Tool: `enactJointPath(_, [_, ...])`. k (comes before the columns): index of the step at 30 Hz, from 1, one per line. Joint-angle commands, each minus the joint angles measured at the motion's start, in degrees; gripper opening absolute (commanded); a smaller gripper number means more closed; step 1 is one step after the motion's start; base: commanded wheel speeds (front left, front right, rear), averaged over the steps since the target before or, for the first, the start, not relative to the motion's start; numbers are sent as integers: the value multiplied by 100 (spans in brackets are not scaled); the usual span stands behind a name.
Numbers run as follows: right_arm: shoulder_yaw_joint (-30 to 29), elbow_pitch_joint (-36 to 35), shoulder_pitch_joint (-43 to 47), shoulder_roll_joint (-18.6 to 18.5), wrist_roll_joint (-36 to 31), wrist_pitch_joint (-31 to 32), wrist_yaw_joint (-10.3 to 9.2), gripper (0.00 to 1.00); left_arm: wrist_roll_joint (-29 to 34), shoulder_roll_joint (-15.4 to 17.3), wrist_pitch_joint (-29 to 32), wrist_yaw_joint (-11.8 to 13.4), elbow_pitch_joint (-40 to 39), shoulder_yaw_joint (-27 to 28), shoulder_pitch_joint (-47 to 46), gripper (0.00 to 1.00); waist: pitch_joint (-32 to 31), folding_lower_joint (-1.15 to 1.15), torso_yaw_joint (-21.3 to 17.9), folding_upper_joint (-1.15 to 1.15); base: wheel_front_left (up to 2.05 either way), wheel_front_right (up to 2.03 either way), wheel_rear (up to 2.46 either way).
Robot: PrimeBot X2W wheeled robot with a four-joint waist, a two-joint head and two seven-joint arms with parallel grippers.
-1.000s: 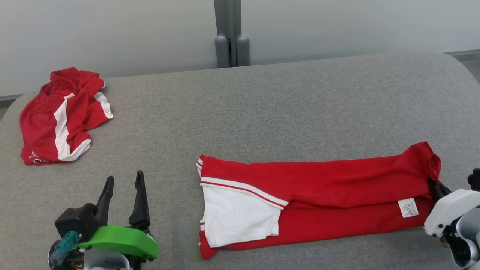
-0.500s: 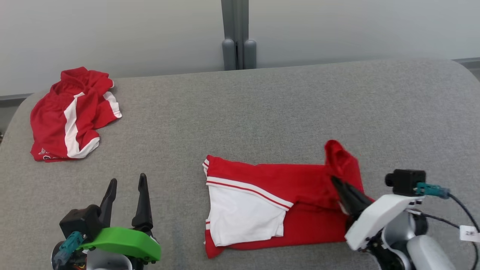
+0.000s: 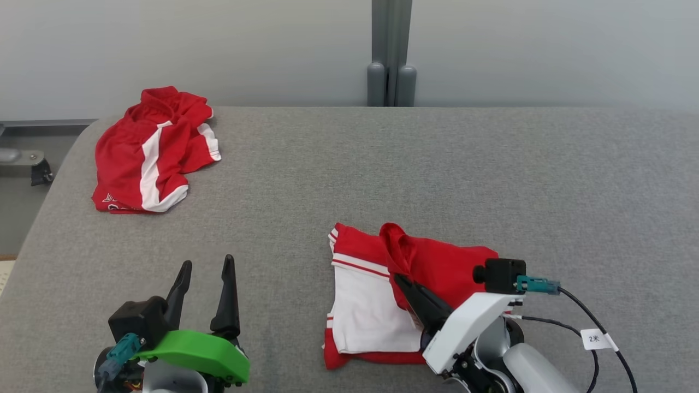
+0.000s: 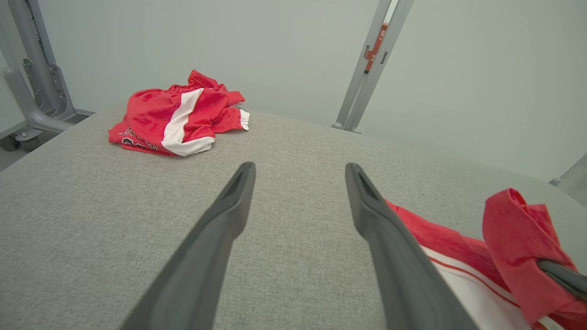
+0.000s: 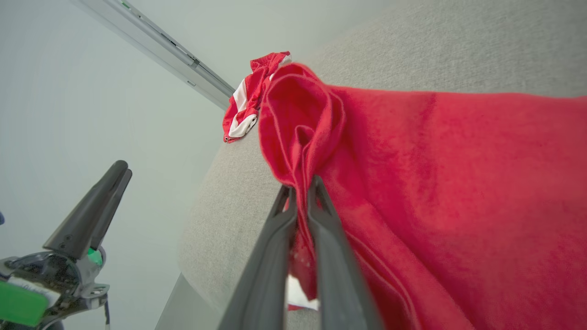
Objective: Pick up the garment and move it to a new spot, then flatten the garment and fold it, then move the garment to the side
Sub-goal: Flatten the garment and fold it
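Note:
The garment [image 3: 453, 259], red with a white panel, lies on the grey padded table [image 3: 382, 174] right of centre. Its right end is lifted and doubled over toward the left. My right gripper [image 3: 400, 279] is shut on that raised red edge; the right wrist view shows the cloth [image 5: 435, 183] pinched between the two fingers [image 5: 275, 238] of that gripper [image 5: 301, 185]. My left gripper [image 3: 207, 261] stands open at the lower left, holding nothing and well apart from the garment. In the left wrist view its gripper [image 4: 300, 167] points over bare table, with the lifted fold [image 4: 513, 229] at the right.
A second red and white garment [image 3: 147, 153] lies crumpled at the table's far left corner, also visible as a bundle [image 4: 174, 119] in the left wrist view. A grey post [image 3: 390, 54] rises behind the far edge. The table's left edge drops off near a metal frame [image 3: 22, 161].
My right gripper has carried the garment's right end up and leftward over the rest, roughly halving its length. The head camera has shifted. The left gripper has stayed open and still.

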Motion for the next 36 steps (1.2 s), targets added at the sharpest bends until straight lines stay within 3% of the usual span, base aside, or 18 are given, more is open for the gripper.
enactJointPath(1, [100,177,-168,-16,130,-145,-1,0,32,-1,14,-27,23,-5,-73,100,-24,0,160,0,0,0,0])
enactJointPath(11, [972,1522,-1002,-12,959,-822,-1,0,10,-71,7,-53,135,-123,-120,100,-47,0,448,0,0,0,0])
enactJointPath(12, [1061,1628,-1081,-13,1100,-876,-1,5,6,-76,5,-60,144,-131,-129,100,-46,0,465,0,0,0,0])
enactJointPath(13, [1142,1693,-1140,-10,1185,-905,-1,20,4,-79,2,-64,149,-137,-137,100,-42,0,476,0,0,0,0])
enactJointPath(14, [1252,1793,-1219,-7,1306,-939,0,41,0,-80,-3,-68,157,-140,-146,100,-35,0,486,0,0,0,0])
enactJointPath(15, [1334,1856,-1277,-9,1418,-971,-1,50,-5,-81,-5,-69,163,-142,-152,100,-31,0,491,0,0,0,0])
enactJointPath(16, [1432,1918,-1342,-12,1551,-1002,-1,100,-7,-85,-8,-69,171,-145,-157,100,-24,0,494,0,0,0,0])
enactJointPath(26, [1994,1944,-1834,-13,2364,-1640,-1,100,-42,-118,-58,-64,233,-188,-168,100,9,0,395,0,0,0,0])
enactJointPath(36, [1330,2259,-1983,-383,770,-2029,-1,100,-54,-182,-115,-75,286,-265,-159,100,34,0,171,0,0,0,0])
